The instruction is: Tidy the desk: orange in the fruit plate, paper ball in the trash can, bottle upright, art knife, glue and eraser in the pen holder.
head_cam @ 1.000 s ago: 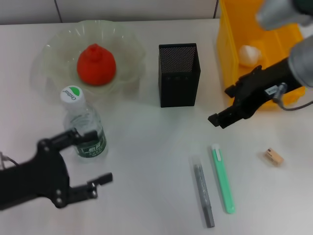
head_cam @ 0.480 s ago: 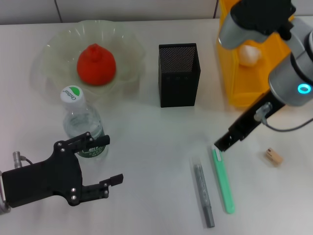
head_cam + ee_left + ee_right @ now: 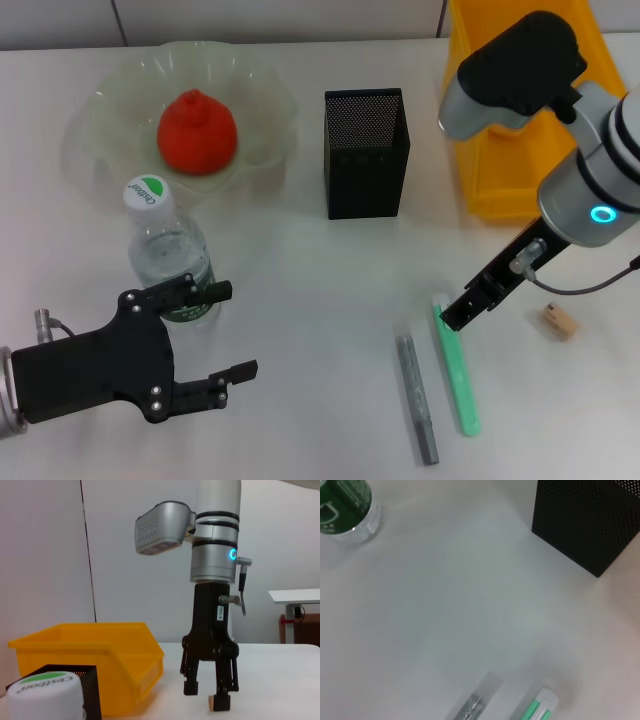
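We saw the right arm reaching down steeply from above the trash can [image 3: 480, 185], its silver wrist with a lit blue ring over the near right of the tabletop [image 3: 300, 270] and the right pincer [image 3: 466, 311] pointing down at the far end of the green art knife [image 3: 456, 366]. In the left wrist view that same pincer [image 3: 207, 695] hung vertically, its fingers [image 3: 191, 686] spread a little apart and holding nothing, with their tips just above the tabletop. The grey glue stick [image 3: 417, 398] lay just beside the art knife, both flat and roughly parallel, and the eraser [image 3: 560, 320] lay apart to their right. The left arm sat low at the near left, its black left pincer [image 3: 220, 332] lying on its side with the two fingers wide apart and empty, the farther finger just beside the bottle [image 3: 172, 253]. The bottle stood upright, cap up, just in front of the fruit plate [image 3: 110, 100], which held the orange [image 3: 196, 131]. The pen holder [image 3: 365, 152] stood upright near the middle, between the fruit plate and the trash can. The right wrist view showed a corner of the pen holder [image 3: 587, 520], the bottle's base [image 3: 347, 507], and the ends of the glue stick [image 3: 475, 702] and art knife [image 3: 540, 707].
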Controlling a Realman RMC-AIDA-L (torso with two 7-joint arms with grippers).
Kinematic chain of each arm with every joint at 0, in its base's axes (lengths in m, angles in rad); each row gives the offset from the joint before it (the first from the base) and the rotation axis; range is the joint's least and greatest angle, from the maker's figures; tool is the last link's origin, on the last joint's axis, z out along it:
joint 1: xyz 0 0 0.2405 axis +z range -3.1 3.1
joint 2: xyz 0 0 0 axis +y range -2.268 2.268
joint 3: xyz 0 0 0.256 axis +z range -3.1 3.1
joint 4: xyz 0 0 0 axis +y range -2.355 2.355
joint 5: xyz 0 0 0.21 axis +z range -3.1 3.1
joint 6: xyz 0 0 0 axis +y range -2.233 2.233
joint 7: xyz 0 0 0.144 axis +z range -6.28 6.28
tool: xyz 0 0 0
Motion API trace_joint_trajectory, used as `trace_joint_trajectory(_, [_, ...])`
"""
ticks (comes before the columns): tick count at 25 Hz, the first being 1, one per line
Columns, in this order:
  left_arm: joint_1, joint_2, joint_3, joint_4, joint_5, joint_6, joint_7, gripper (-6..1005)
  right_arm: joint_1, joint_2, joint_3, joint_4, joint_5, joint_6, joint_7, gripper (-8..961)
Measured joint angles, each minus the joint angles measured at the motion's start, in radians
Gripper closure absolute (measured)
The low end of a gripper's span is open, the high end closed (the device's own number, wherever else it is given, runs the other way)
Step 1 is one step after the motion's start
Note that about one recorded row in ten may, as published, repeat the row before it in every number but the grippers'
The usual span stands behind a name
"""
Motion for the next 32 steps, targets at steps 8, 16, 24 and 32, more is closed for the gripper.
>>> trace_joint_trajectory(8, [0.002,0.001,0.000,0.000,0.000,0.002,0.004,204,0.015,0.000,-0.052,0.065,-0.001,0.067,0.001,108])
trace_joint_trajectory(16, [0.000,0.001,0.000,0.000,0.000,0.001,0.005,204,0.031,0.000,-0.073,0.107,0.002,0.105,-0.003,108])
trace_joint_trajectory(24, [0.000,0.001,0.000,0.000,0.000,-0.001,0.005,204,0.034,-0.001,-0.086,0.124,0.003,0.116,-0.006,108])
trace_joint_trajectory(32, [0.000,0.001,0.000,-0.012,0.000,-0.001,0.006,204,0.035,-0.001,-0.111,0.144,0.001,0.142,-0.006,108])
